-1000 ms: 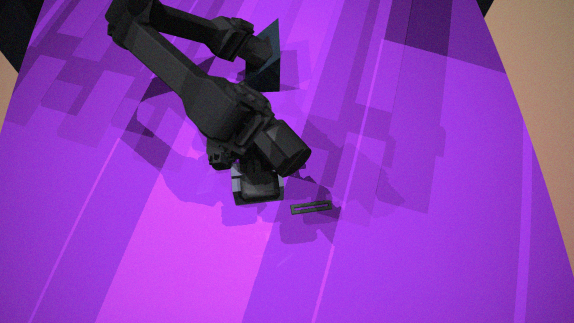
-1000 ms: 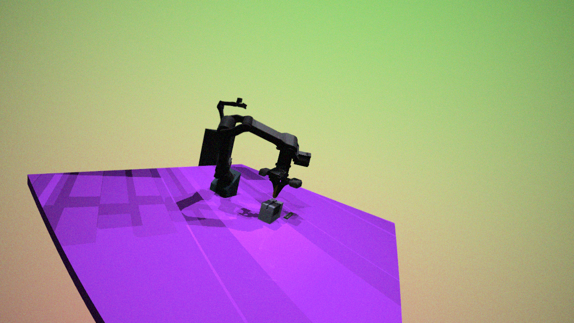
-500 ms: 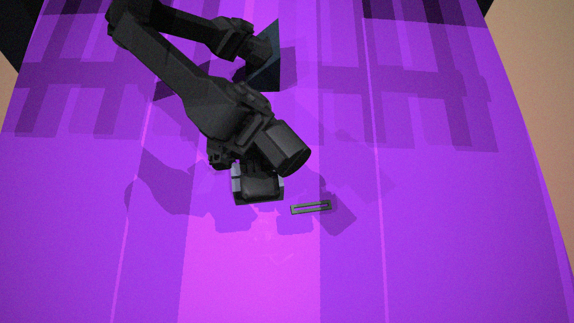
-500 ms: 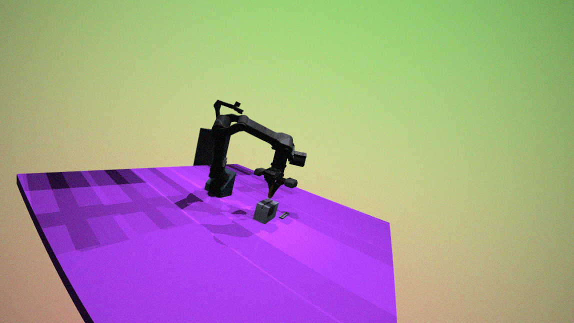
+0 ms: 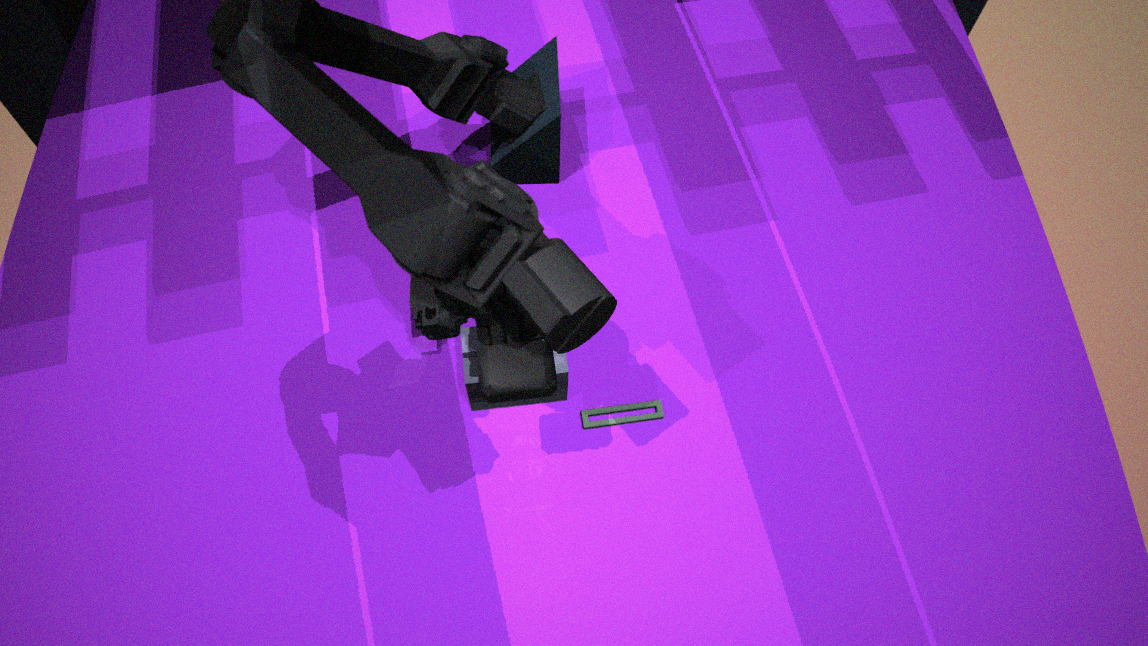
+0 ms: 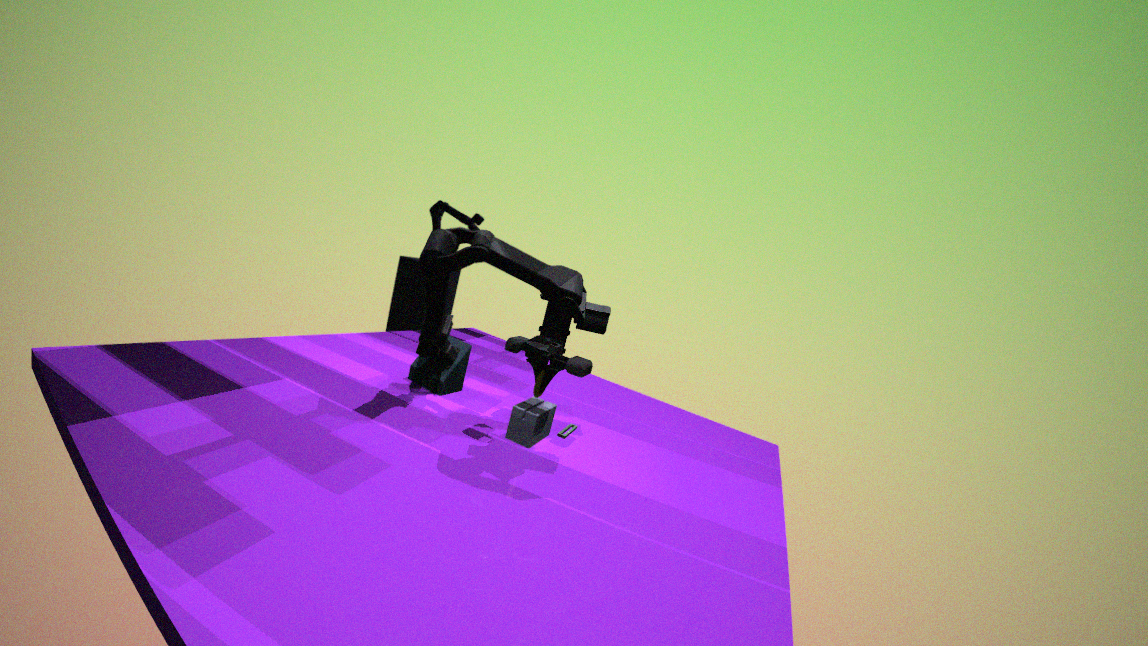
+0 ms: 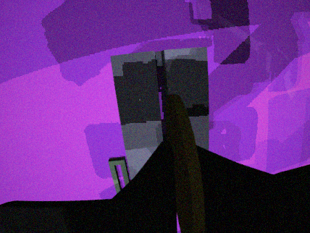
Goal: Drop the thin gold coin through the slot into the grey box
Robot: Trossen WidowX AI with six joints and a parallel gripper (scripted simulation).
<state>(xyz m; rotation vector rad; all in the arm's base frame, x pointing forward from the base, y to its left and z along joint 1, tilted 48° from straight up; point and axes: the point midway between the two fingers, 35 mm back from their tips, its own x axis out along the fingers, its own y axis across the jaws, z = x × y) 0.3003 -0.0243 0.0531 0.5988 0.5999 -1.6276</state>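
Note:
My gripper [image 6: 542, 380] [image 7: 172, 148] is shut on the coin [image 7: 185, 163], which shows edge-on as a long dark-gold shape in the wrist view. The gripper points down over the grey box [image 5: 560, 388] [image 6: 522, 428] [image 7: 139, 98], with its tip a little above the lid in the exterior view. The lid's narrow slot [image 7: 161, 77] runs up the wrist view, and the coin's far end appears just to its right; the exact alignment and height are unclear. The arm hides the coin and fingertips in the top view. The green holder [image 5: 634, 420] [image 6: 567, 431] [image 7: 114, 174] is empty beside the box.
The arm's dark base block [image 5: 539, 164] [image 6: 455, 371] stands on the purple table [image 5: 626, 554] [image 6: 449, 554] behind the box. A black block [image 6: 403, 293] stands farther back. Shadows fall across the lid and table.

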